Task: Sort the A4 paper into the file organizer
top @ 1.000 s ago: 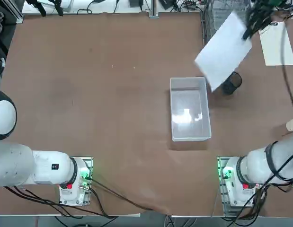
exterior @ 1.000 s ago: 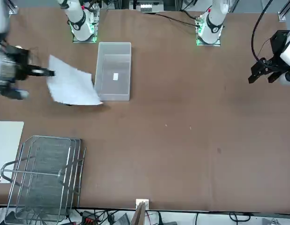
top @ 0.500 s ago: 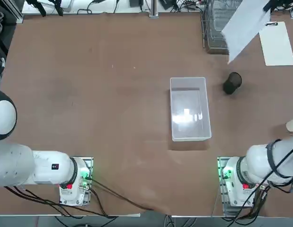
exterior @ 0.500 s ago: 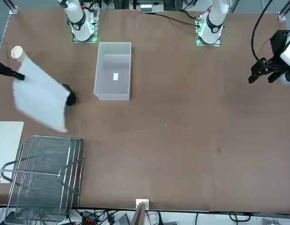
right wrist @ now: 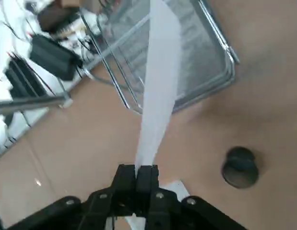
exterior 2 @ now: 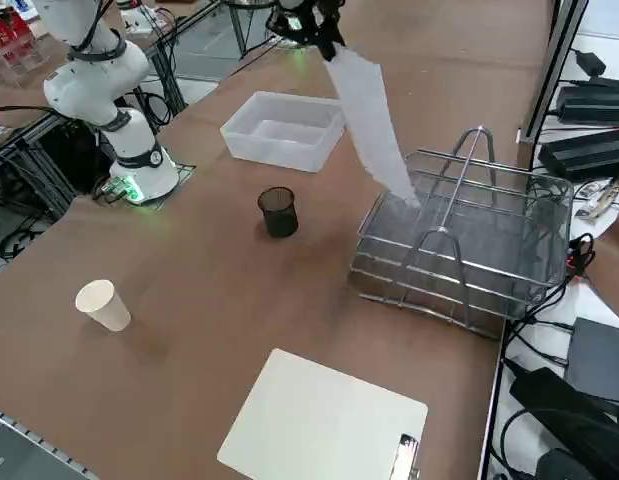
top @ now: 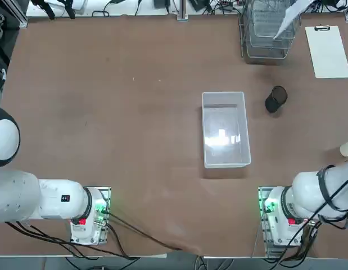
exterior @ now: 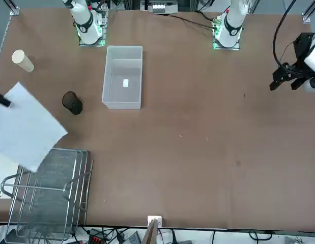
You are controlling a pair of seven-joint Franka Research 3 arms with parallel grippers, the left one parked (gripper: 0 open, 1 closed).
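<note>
Moved: your paper has swung from beside the bin to over the organizer.
Claw: clamped on the paper's edge.

Right gripper up high, pinching the A4 paper, whose lower corner dangles over the file organizer.

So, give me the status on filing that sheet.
Done: the A4 paper is off the table, pinched at one edge by the right gripper.
In hand: it hangs in the air with its lower corner over the near end of the file organizer.
Left: the sheet is not yet in a tray; it has to be lowered in and released. The clear bin plays no part.
</note>
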